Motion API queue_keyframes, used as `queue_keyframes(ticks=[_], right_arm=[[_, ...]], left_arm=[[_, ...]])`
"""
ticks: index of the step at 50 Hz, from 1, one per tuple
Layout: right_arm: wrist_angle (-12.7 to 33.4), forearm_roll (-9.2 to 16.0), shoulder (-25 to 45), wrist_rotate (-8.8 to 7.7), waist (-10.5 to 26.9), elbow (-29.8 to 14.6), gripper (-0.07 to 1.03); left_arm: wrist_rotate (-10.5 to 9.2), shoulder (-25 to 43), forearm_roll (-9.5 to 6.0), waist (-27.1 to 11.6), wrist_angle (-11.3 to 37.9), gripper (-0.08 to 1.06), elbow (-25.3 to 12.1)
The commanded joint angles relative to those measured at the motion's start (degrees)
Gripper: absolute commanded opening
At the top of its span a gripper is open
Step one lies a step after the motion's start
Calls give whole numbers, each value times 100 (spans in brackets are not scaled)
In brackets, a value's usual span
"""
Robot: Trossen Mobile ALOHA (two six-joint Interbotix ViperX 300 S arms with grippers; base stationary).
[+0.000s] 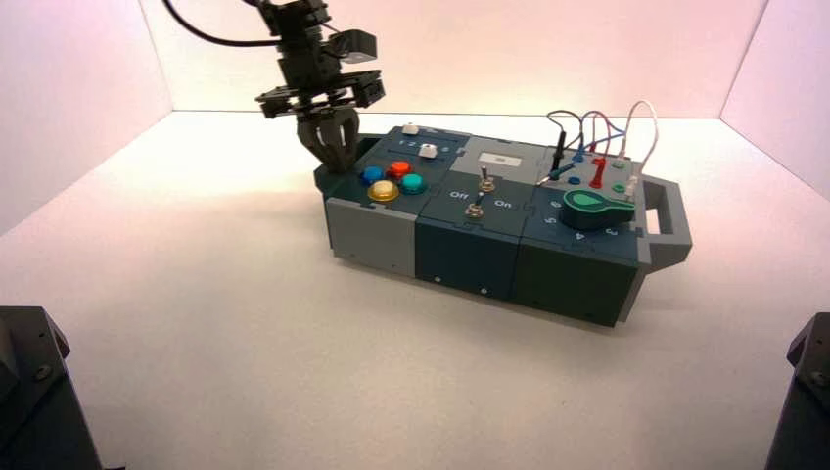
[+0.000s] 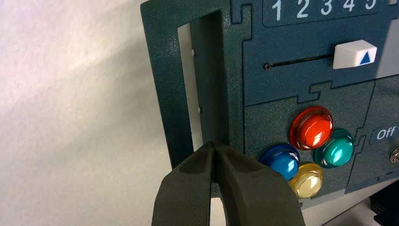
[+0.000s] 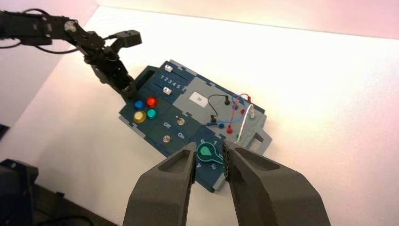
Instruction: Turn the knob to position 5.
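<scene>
The knob (image 1: 597,206) is a green teardrop dial on the right end of the box (image 1: 470,250). It also shows in the right wrist view (image 3: 206,151), far below my open, empty right gripper (image 3: 209,150), framed between its fingers. The tip points to the side of the arc away from the toggle switches. Numeral 5 (image 1: 550,221) is at the arc's near left and is hidden behind a finger in the right wrist view. My left gripper (image 1: 338,157) is shut, its tips (image 2: 214,143) at the box's left handle (image 2: 209,75), next to the blue button (image 2: 282,161).
Red (image 2: 311,128), teal (image 2: 335,149) and yellow (image 2: 307,180) buttons sit by the left gripper. A white slider (image 2: 355,53) lies under a row of digits. Two toggle switches (image 1: 480,194) stand mid-box. Looped wires (image 1: 597,132) rise behind the knob. A grey handle (image 1: 670,211) juts from the right end.
</scene>
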Motion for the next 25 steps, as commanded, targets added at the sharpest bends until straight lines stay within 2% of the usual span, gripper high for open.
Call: queue_keyframes(ticks=[1,10,18,25], right_arm=[[-26,123,255,-123,0,-70,32],[-26,220,413,-237,0,-53,32],[-35,246,378,-246,0,-9,32],[-35,290,290,-246,0,70,32]], left_arm=[[44,-246,70,281,-70,-3,97],[62,-334,62,290,-70,-3,-149],[62,-167,35,290,79,-3,-642],[53,53,9,211,448,6,-1107]])
